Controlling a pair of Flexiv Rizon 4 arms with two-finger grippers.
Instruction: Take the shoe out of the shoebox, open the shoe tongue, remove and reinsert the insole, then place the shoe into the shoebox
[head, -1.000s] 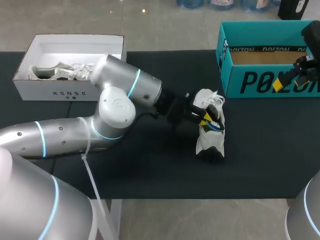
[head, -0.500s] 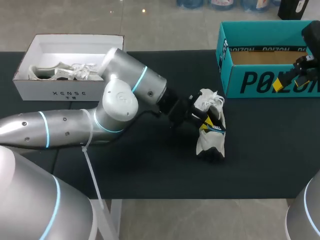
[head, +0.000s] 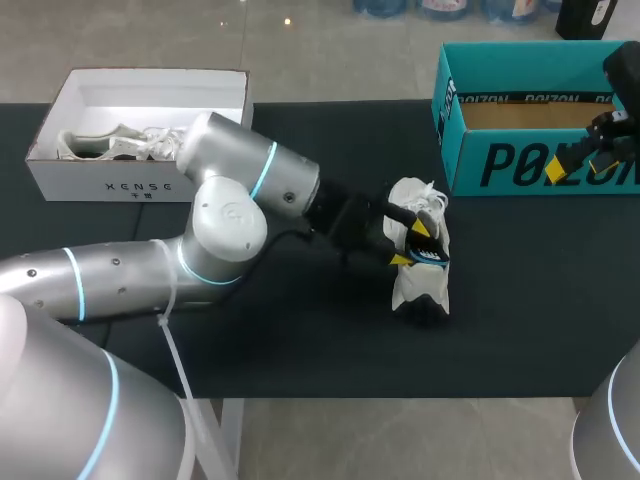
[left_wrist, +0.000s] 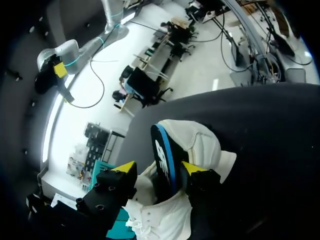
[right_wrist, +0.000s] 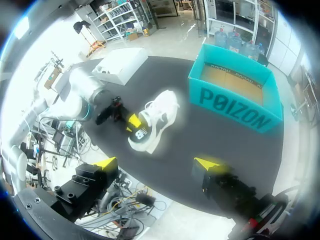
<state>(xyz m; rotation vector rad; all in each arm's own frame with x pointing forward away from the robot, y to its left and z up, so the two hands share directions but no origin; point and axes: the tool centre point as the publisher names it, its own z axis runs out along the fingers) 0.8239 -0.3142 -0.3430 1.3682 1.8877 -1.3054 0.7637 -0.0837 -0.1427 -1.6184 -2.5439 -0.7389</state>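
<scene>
A white shoe (head: 415, 285) lies on the black table (head: 300, 330), right of the middle. A black insole (head: 430, 254) with a blue edge sticks up out of its opening. My left gripper (head: 408, 244) is at the shoe's opening. In the left wrist view its fingers (left_wrist: 125, 169) stand apart on either side of the insole (left_wrist: 161, 160), and one of them is clear of it, so the gripper (left_wrist: 158, 168) is open. The teal shoebox (head: 520, 165) stands at the back right, uncovered. My right gripper (right_wrist: 156, 164) hangs wide open and empty, high over the shoebox's right end (head: 583, 152).
A white box (head: 110, 185) at the back left holds another pale shoe (head: 120, 142). My left arm (head: 240, 200) stretches across the table's middle from the left. Bare black tabletop lies in front of the shoe and between the two boxes.
My left gripper's fingers have spread apart from a shut grip on the insole. The left arm's elbow shifted slightly. The shoe and right arm stayed put.
</scene>
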